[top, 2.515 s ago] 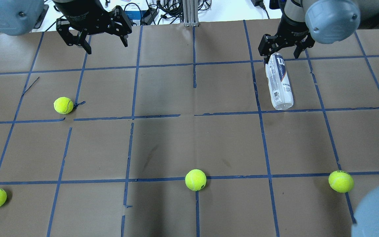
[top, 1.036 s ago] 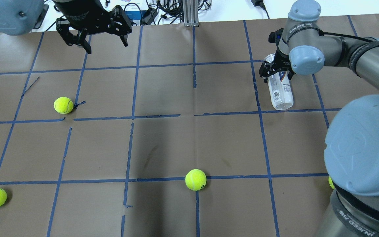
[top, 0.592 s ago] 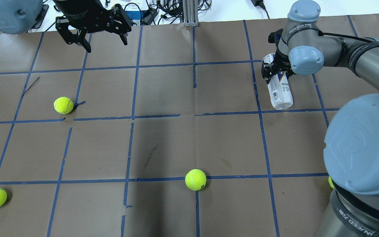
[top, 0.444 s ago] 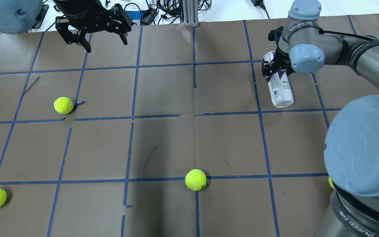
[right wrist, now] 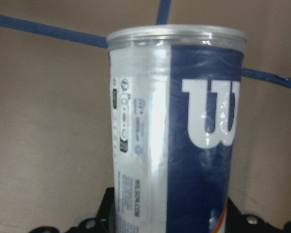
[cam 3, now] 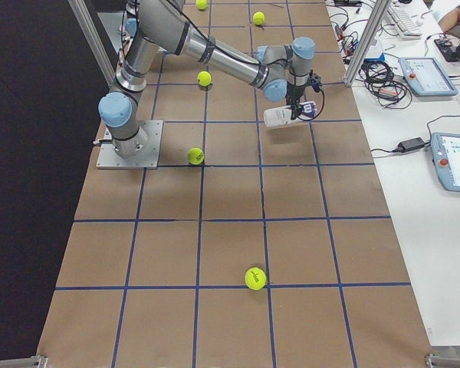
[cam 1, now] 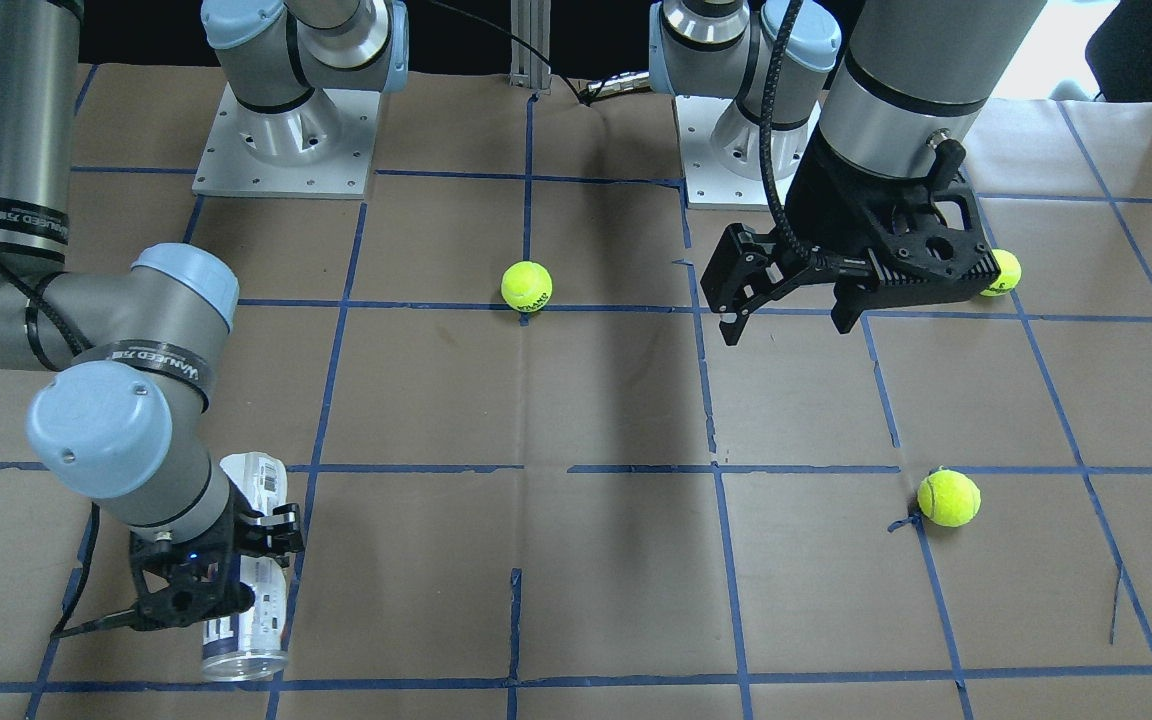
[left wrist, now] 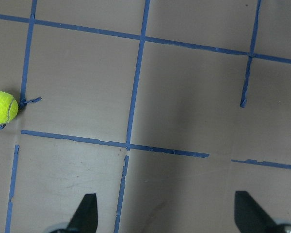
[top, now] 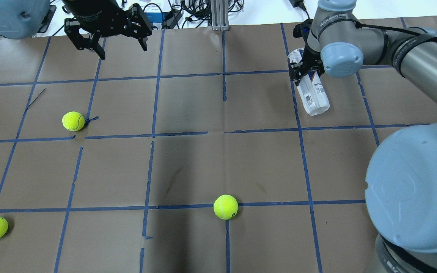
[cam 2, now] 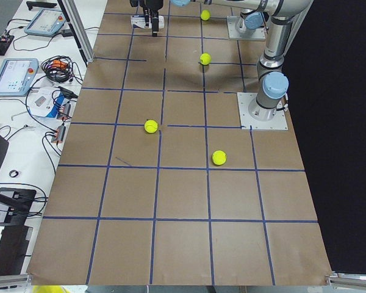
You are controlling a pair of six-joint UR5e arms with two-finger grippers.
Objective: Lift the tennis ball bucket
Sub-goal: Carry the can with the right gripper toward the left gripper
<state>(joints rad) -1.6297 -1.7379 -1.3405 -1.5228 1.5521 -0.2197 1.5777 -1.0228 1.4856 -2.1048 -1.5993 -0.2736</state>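
Clear bucket in right pincer

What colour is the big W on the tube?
White on navy, printed on the tennis ball bucket; clearest in the right wrist-mounted view.

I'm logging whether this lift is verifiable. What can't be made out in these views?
Contact of the right fingers with the tube: the right arm covers it overhead; the wrist view's bottom edge cuts it off.
The tube's gap above the table: too small in the side views.
One ball: hidden overhead by the same arm.
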